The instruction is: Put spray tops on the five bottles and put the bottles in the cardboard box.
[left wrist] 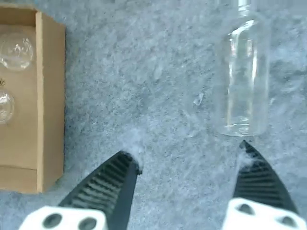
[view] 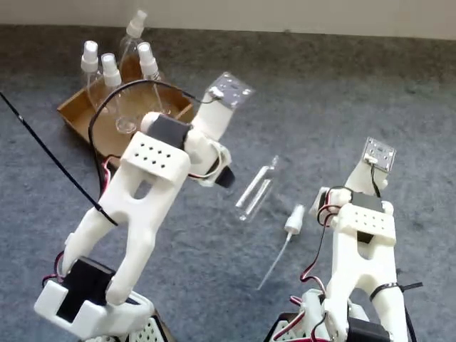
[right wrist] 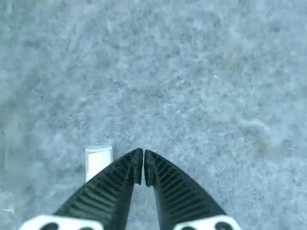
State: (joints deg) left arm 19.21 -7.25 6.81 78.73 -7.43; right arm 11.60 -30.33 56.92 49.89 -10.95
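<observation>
The fifth bottle (view: 256, 189) lies on its side on the grey worktop (view: 370, 92), clear, empty and with its neck bare. Its spray top (view: 293, 219) lies just beside it without touching, the thin dip tube trailing toward the near edge. The cardboard box (view: 73, 122) sits at the far left of the worktop. Four bottles (view: 109, 77) stand upright inside it, each with a white spray top fitted.

By that count the job looks four-fifths done. What is left is to fit the last top on the lying bottle and set that bottle in the box.

The left gripper (left wrist: 189, 155) hangs over the worktop between the box and the lying bottle, its fingers spread wide and holding nothing. One fingertip is near the bottle's base. The right gripper (right wrist: 143, 165) is low over the worktop beside the spray top, its fingers closed tip to tip on nothing.

No label, brand or other writing can be read on the bottles, the tops or the box.
</observation>
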